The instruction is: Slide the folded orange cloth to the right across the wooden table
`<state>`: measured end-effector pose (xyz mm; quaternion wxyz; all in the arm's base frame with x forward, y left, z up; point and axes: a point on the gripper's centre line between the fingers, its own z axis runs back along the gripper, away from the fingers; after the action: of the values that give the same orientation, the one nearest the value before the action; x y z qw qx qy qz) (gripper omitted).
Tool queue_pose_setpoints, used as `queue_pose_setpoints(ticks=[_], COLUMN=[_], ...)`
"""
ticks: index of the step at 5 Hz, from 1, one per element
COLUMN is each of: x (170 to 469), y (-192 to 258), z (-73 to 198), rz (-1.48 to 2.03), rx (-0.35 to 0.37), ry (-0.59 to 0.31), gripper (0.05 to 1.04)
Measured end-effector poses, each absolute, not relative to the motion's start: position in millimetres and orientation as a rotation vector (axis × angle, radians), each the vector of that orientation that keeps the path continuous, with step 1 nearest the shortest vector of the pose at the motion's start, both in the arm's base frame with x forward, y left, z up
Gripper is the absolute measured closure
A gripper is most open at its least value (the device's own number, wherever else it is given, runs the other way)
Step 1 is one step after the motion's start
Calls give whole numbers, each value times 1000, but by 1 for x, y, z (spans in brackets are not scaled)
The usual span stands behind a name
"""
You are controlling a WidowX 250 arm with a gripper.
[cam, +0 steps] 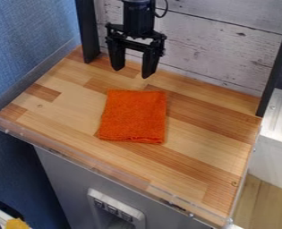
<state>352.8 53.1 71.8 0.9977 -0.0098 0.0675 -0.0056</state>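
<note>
I have the gripper (132, 70) hanging near the back of the wooden counter (208, 152), its two fingers spread with nothing between them. The cloth (134, 117) lies just in front of it, flat on the wood around the middle of the counter, and the two are apart. Bare wood runs all round the cloth, with plenty of room to its right and toward the front corner. A clear rim (101, 164) borders the front edge, and the left side has a low wall (32, 82). At the back I see whitewashed boards (220, 49) between two dark posts; the left post (87, 31) stands near the gripper, so I have less space on that side. The cloth is bright orange, fuzzy like terry, folded into a rough rectangle, with layered edges showing along its front.
</note>
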Motion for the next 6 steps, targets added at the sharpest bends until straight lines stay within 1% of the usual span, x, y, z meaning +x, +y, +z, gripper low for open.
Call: queue_pose_setpoints(ticks=[2,5,6], x=[350,344,340], y=[52,30,28], z=[59,65,64], rz=[91,267,313], rx=[-17,0,11], ry=[120,-54,-77], gripper=[85,85,85])
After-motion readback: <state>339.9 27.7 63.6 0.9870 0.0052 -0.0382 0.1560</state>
